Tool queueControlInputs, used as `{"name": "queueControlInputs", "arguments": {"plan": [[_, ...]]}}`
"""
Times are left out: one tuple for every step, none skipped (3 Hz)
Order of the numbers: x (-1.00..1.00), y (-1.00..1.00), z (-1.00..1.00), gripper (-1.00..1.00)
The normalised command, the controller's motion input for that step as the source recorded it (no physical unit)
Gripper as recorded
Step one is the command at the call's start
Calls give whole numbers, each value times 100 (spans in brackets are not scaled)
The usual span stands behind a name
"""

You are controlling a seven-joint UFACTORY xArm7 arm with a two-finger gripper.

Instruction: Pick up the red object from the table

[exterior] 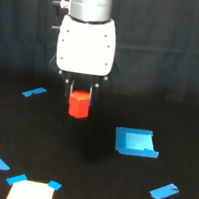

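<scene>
The claw (81,91) grips the red object (79,104) between its fingers near the middle of the worktop (95,157), seemingly just clear of the surface though I cannot be sure, so the lift looks underway and next needs a steady rise.

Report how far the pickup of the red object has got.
Done, it seems: the gripper is shut on the red object, whose top sits between the fingers. In hand: the block appears to hang clear of the table, with a faint dark patch below it, though one view cannot confirm the gap. Left: at most, raising it further.
</scene>
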Motion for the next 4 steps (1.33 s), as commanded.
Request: {"name": "queueControlInputs", "arguments": {"plan": [[-29, -60, 67, -100], [1, -21, 0, -100], [-32, -3, 33, -88], [12, -24, -2, -100]]}}
